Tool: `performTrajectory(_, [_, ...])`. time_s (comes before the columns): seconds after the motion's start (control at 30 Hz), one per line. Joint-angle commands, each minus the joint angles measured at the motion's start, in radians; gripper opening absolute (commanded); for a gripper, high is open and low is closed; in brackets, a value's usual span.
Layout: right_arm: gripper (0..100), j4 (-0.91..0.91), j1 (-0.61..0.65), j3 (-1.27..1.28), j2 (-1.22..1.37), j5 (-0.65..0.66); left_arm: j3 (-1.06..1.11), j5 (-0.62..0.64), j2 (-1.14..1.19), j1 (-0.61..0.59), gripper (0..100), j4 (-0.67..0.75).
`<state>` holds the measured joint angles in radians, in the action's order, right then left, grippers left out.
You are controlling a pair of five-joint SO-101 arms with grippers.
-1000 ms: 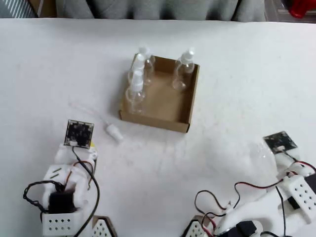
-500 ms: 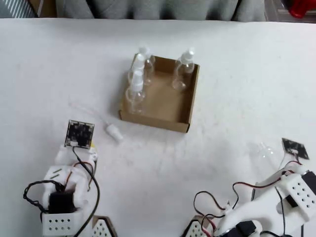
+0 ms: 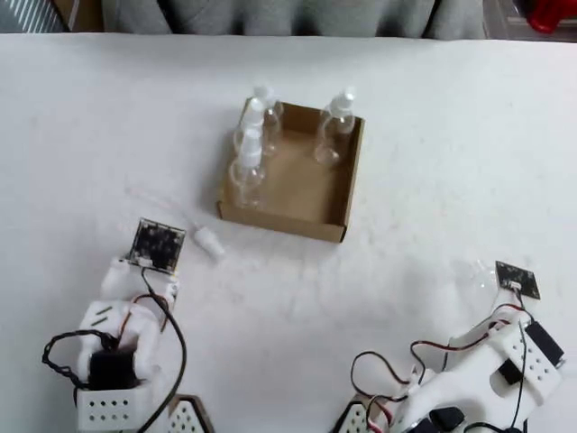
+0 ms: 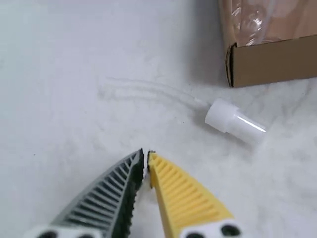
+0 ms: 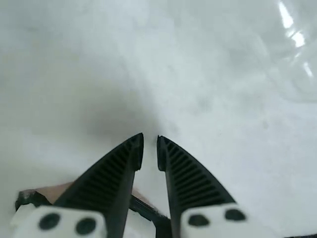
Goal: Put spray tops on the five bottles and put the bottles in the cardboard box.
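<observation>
Finds the left gripper [image 4: 146, 157] clenched and empty over the white, faintly grainy desk [image 3: 451, 117], the loose spray top [image 4: 233, 121] lying just ahead of it, the cardboard box [image 4: 272, 62] beyond with four capped bottles [image 3: 248, 171]. Finds the right gripper [image 5: 150, 144] clenched on nothing, a clear bottle [image 5: 297, 49] near it. Past the desk's far edge, grey fabric [image 3: 270, 16] and a red thing [image 3: 552, 13].

High view: fixed camera above table [image 3: 433, 108], looking down from near side, far enough to cover whole work area. Left wrist view: low, close to surface, facing far-right toward near-left corner of cardboard box [image 4: 272, 59]; shares that corner and loose spray top [image 4: 233, 121] with high view. Right wrist view: very close to surface, facing down; shares clear bottle [image 5: 297, 49] at near right with high view
</observation>
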<state>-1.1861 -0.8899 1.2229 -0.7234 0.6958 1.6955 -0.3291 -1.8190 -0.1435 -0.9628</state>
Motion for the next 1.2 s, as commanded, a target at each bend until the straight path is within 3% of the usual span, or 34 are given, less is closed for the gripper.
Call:
performTrajectory(0.0, [1.5, 0.018, 0.005, -0.005, -0.015, -0.009, -0.063, -0.020, -0.008, -0.008, 2, 0.002])
performTrajectory(0.27, [1.5, 0.021, 0.005, -0.003, -0.013, -0.009, -0.219, -0.133, -0.007, -0.001, 2, -0.101])
performTrajectory(0.63, [1.6, 0.022, 0.005, -0.003, -0.012, -0.009, -0.278, -0.448, 0.012, 0.001, 2, -0.209])
performTrajectory(0.83, [1.6, 0.022, 0.005, -0.003, -0.010, -0.009, -0.439, -0.523, 0.348, 0.105, 2, -0.264])
performTrajectory(1.0, [1.6, 0.022, 0.005, -0.002, -0.008, -0.009, -0.680, -0.698, 0.705, 0.197, 2, -0.427])
performTrajectory(1.17, [1.6, 0.022, 0.005, -0.002, -0.008, -0.009, -0.813, -0.781, 0.869, 0.229, 2, -0.456])
